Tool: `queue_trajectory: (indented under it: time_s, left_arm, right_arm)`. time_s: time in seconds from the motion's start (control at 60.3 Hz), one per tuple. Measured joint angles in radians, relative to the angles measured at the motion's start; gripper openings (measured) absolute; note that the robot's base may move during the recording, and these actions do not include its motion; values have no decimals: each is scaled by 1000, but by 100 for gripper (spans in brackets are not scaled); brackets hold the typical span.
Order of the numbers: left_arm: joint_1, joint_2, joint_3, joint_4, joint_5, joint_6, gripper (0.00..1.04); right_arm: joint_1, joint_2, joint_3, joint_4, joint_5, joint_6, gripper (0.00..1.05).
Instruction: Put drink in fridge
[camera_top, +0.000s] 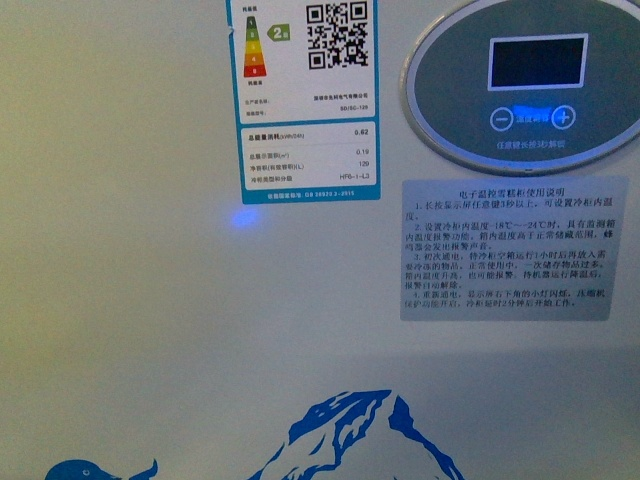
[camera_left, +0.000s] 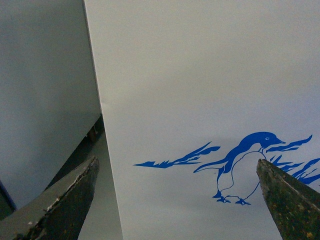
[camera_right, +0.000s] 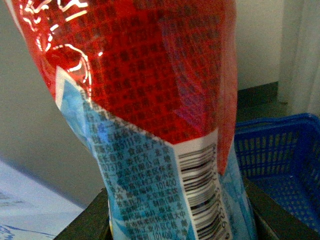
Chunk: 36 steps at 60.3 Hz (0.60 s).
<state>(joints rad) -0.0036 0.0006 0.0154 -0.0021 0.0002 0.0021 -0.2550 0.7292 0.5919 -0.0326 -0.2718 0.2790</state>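
Front view is filling with the fridge (camera_top: 150, 350) white front wall, its control panel (camera_top: 525, 85) sitting at 1 o'clock. Right wrist view is showing the drink (camera_right: 150, 125), a bottle in glossy red-and-blue film. The right gripper (camera_right: 177, 222) is pinching its lower body, with a blue basket (camera_right: 280, 160) lying at 4 o'clock. Judgement: moderately heavy if full, film slippery, plastic wall yielding, so hold firmly at the narrowed waist. Left gripper (camera_left: 176, 190) is hanging spread and empty, facing the fridge wall.
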Motion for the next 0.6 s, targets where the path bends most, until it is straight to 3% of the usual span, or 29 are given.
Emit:
queue_trajectory:
  time_s: [0.265, 0.597]
  left_arm:
    - [0, 0, 0, 0, 0, 0, 97]
    - [0, 0, 0, 0, 0, 0, 97]
  right_arm:
    - [42, -329, -71, -134, 138, -10, 46]
    - [102, -389, -94, -131, 183, -13, 46]
